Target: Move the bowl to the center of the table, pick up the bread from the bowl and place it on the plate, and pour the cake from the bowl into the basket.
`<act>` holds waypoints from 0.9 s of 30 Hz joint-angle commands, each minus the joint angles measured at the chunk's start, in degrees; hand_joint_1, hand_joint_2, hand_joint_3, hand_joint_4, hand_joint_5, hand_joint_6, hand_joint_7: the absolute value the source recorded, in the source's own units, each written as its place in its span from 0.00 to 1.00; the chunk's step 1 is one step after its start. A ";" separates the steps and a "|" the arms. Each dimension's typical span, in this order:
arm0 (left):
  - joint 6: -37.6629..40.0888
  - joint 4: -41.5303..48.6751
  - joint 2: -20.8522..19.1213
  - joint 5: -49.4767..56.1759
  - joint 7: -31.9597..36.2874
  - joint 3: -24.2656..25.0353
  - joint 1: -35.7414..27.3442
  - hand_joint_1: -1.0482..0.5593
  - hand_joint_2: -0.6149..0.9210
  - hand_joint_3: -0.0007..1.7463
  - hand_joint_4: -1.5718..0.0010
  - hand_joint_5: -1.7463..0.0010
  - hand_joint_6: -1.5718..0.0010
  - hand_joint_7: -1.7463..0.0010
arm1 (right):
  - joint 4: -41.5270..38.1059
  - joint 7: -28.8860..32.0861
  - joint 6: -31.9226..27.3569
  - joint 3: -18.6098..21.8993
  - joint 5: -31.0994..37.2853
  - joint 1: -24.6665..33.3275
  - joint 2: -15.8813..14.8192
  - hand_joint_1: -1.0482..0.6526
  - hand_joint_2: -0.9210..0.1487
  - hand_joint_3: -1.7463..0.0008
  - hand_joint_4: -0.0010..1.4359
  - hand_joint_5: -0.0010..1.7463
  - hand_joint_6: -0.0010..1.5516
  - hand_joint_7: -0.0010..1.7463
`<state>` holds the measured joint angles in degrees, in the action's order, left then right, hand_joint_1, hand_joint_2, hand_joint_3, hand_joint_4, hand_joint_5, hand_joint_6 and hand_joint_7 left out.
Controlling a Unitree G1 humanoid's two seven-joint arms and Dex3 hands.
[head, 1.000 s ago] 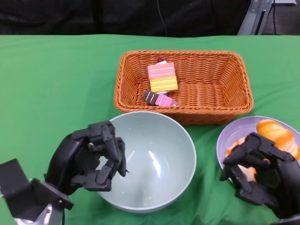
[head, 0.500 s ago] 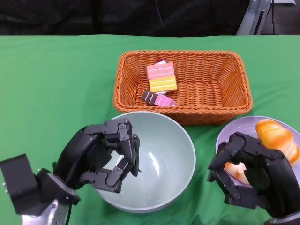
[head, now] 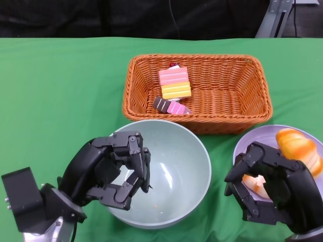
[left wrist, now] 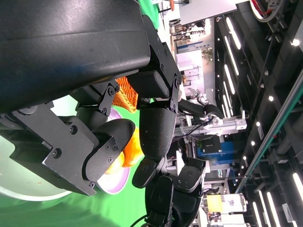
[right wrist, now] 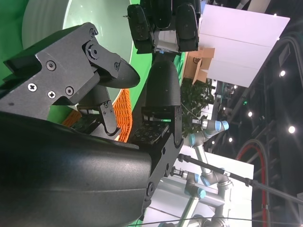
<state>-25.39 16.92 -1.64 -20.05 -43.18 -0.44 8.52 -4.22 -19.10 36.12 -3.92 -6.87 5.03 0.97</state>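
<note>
L hand [head: 108, 174] over left part of bowl [head: 174, 166], mid desk [head: 60, 91]. R hand [head: 270, 189] curled, holding nothing, over plate [head: 242, 151] w/ bread [head: 298, 143]. Cake [head: 174, 83] in basket [head: 237, 91].

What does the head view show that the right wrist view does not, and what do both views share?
Only the head view shows the layered pink and yellow cake pieces lying inside the orange wicker basket, the golden bread on the lavender plate, and the whole green tablecloth.

Only the right wrist view shows the room beyond the table: white panels and another robot arm with blue joints.

Both show the pale green bowl, the basket, the black left hand over the bowl, and the black right hand.
</note>
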 commanded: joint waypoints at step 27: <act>-2.18 2.61 -0.90 -0.02 0.03 0.63 1.21 0.64 0.69 0.81 0.50 0.00 0.50 0.14 | -2.73 0.35 2.02 0.48 -1.22 -1.07 -0.49 0.55 0.34 0.45 0.54 0.88 0.46 0.74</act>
<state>-27.23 19.64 -1.67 -20.46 -43.59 -0.22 9.53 -6.55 -19.09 37.19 -3.86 -7.60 4.42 1.01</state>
